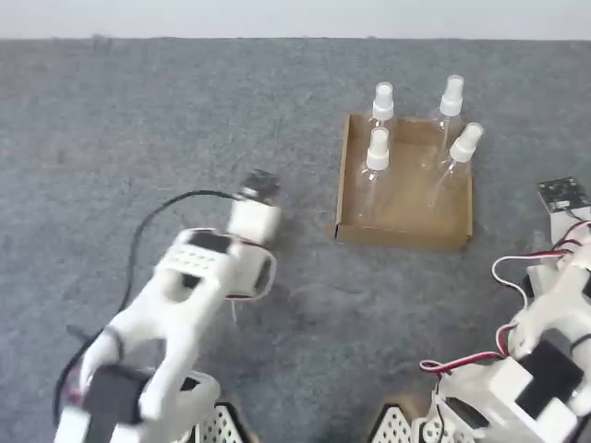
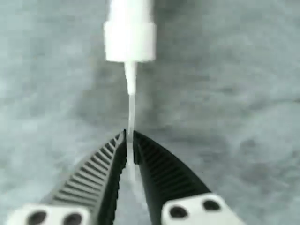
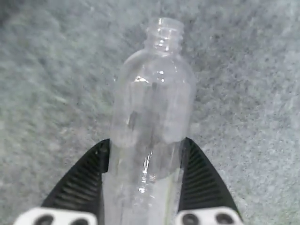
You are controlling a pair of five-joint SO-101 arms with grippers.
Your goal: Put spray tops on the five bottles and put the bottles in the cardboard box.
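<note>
Gripping a piece in each claw, my left arm (image 1: pixel 185 295) outstretched
My left gripper (image 2: pixel 130 136) pinches tight on the spray top (image 2: pixel 130 37) by its thin tube; right gripper (image 3: pixel 146 144) clamps the capless bottle (image 3: pixel 152 93), base cut off. Beyond, four capped bottles (image 1: pixel 379 161) sit in the cardboard box (image 1: pixel 406 235).

Blocked down the left and right sides of the box (image 1: pixel 404 235) by four standing bottles (image 1: pixel 374 180), the front right one tilted. Bare floor down the box's middle, between the two pairs. Open carpet (image 1: pixel 369 305) between arms and box. Small board (image 1: pixel 563 194) near its right side.
</note>
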